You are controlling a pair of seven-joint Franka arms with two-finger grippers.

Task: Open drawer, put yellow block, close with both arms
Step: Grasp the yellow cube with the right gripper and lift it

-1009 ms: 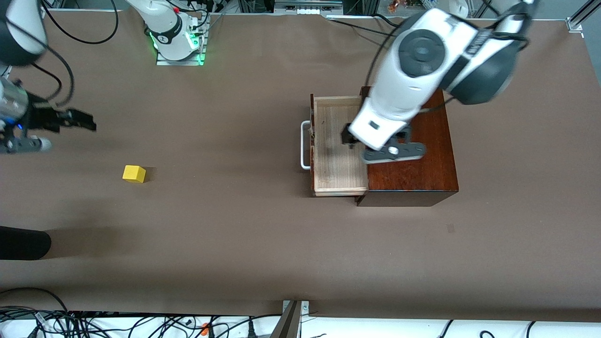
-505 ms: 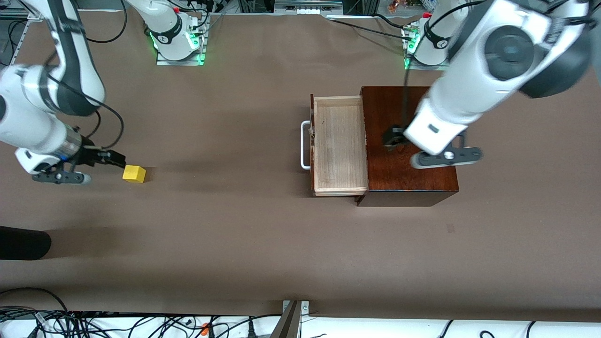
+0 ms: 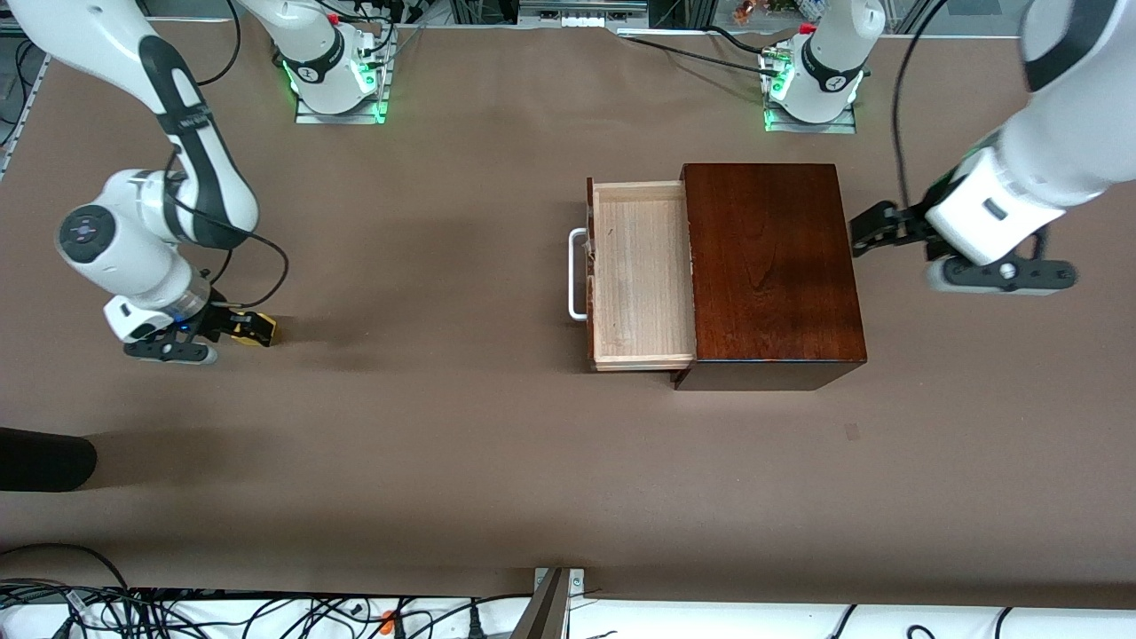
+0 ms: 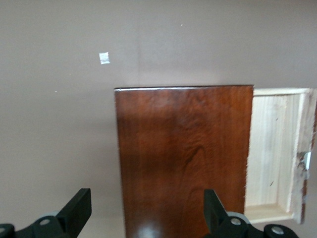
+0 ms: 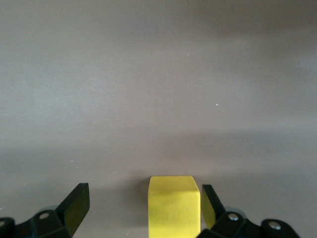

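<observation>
We find the drawer [image 3: 641, 273] already pulled out. The yellow block [image 3: 256, 328] lies near the table's [image 3: 461, 444] right-arm edge, between the spread fingers of the right pincer [image 5: 143, 210]. Next: close, then lift. The left pincer [image 4: 147, 210] waits open over the table beside the mahogany box [image 3: 770, 266].

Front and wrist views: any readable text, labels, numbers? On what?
None can be read.
Right arm: lettering on its black band, too small to read.
Box, drawer, yellow block: no markings.
White tag on the table: blank as far as it shows.
</observation>
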